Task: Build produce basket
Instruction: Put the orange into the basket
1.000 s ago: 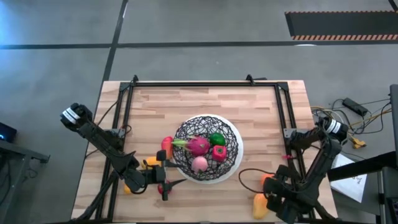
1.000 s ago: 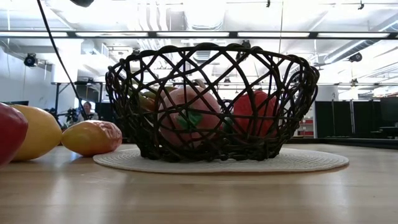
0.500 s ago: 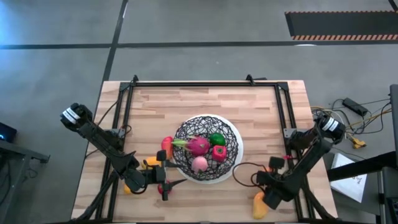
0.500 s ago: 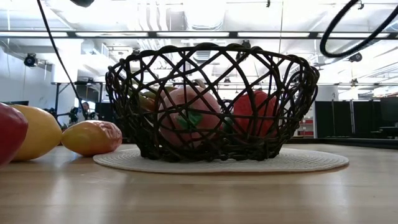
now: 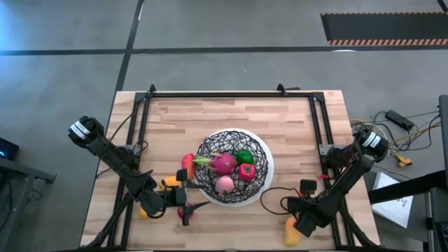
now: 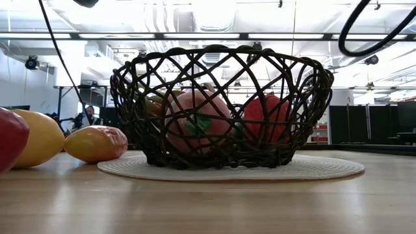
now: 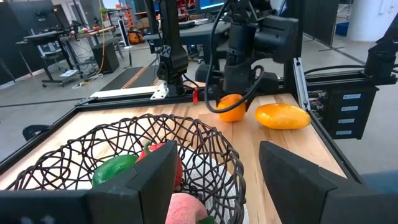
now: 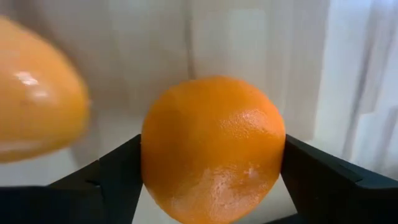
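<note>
The black wire basket stands on a white round mat in the middle of the table and holds a pink dragon fruit, a green lime, a red piece and a peach-pink piece. My right gripper is at the near right, shut on an orange, with a yellow mango lying beside it. My left gripper is open and empty just off the basket's near left side. More produce lies on the table left of the basket. My right gripper pinches the orange between its two fingers, one on each of its opposite sides. In the left wrist view the gripper stands over the orange, pointing down. I cannot tell whether the orange is clear of the table.
A red piece, a yellow one and an orange-yellow one lie on the wood left of the basket. A black frame runs along the table's far and side edges. Bare wood shows behind the basket.
My right arm has turned and come down a little at the table's near right, and its gripper now covers the orange that showed beside it. Its cable has come into the low view's upper right.
</note>
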Available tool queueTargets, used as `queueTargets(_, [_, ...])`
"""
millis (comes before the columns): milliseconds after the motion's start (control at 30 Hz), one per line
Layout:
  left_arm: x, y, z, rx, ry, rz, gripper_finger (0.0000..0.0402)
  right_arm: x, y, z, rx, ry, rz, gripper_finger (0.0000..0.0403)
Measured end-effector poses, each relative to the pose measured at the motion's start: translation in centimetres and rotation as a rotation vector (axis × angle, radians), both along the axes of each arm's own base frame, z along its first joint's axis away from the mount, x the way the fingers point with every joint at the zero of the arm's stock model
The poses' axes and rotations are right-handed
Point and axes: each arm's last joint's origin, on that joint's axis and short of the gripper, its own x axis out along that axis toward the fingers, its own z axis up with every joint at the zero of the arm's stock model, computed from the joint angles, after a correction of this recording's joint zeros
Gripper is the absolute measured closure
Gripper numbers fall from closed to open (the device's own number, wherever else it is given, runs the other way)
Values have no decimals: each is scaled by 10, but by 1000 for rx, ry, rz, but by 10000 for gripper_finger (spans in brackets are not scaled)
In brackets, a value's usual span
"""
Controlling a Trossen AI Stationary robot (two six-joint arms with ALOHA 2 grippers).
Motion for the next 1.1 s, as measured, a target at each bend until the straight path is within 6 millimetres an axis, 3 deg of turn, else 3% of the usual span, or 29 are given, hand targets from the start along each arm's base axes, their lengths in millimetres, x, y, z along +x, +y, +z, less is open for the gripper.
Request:
queueTargets(233, [0, 0, 0, 0, 0, 0, 190, 18, 7, 24, 21, -84, 45, 99])
queueTargets(533, [0, 0, 0, 0, 0, 1, 190, 78, -5, 93, -107, -438, 204, 98])
queueTargets(633, [0, 0, 0, 0, 0, 1, 190, 106, -22, 109, -160, -560, 225, 98])
queueTargets(767, [0, 0, 0, 0, -1, 5, 190, 146, -54, 113, -151, -673, 222, 98])
queueTargets(967, [0, 0, -1, -1, 0, 5, 190, 182, -120, 104, -212, -633, 127, 97])
queueTargets(1100, [-1, 1, -4, 1, 9, 5, 190, 196, -146, 86, -2, -543, 125, 97])
